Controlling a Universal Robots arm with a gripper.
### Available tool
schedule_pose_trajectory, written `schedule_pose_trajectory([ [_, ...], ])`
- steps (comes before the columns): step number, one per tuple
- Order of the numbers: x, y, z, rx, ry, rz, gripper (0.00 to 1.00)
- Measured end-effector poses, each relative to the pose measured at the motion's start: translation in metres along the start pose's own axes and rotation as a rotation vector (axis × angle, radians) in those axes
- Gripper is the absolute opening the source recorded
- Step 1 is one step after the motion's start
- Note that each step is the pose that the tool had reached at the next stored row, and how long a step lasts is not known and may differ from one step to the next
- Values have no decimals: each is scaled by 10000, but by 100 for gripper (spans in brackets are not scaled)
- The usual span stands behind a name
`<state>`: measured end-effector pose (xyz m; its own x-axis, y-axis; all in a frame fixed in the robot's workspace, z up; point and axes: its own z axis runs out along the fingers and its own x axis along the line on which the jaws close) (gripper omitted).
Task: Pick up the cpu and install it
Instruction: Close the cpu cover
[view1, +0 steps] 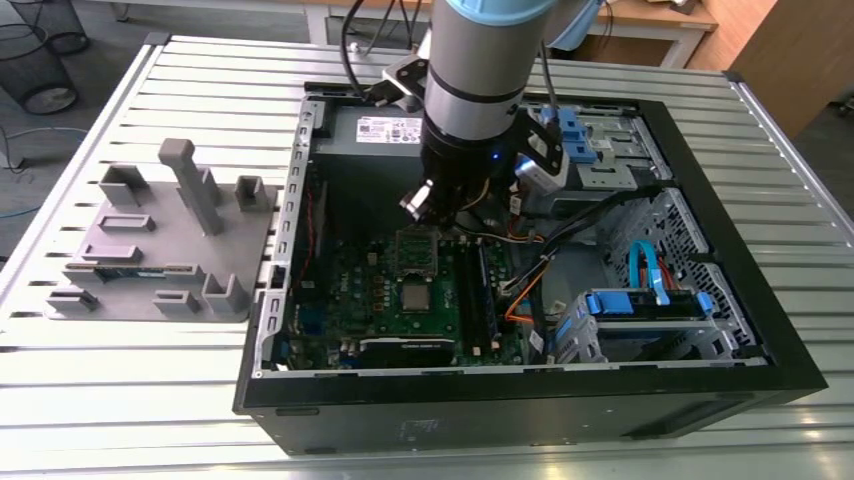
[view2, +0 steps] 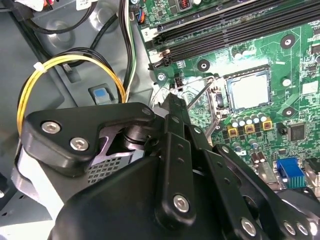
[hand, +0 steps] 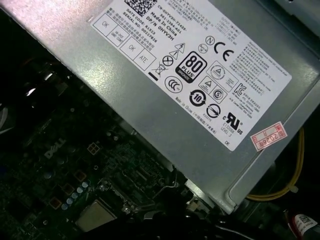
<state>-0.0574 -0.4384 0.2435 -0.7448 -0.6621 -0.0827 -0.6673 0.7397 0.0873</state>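
Standing beside a wooden desk (view1: 654, 18), a slatted metal table (view1: 134, 400) bears an open black computer case (view1: 534, 410). Inside, the black gripper (view2: 173, 106) hangs over the green motherboard (view1: 387, 315); it is closed, with nothing in it. The small silver square cpu (view2: 248, 91) lies in the socket (view2: 221, 100), apart from it.

Exterior view: open black PC case (view1: 534, 410) on slatted metal table (view1: 134, 400), grey tray (view1: 254, 245) at 9 o'clock of it, silver power supply (view1: 374, 130) at 12 o'clock of green motherboard (view1: 354, 290), blue drive caddy (view1: 641, 305) at 3 o'clock.
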Motion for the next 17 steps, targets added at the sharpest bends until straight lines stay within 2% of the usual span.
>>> schedule_pose_trajectory([
  [17,75,-48,-22,-14,64,-465,11],
])
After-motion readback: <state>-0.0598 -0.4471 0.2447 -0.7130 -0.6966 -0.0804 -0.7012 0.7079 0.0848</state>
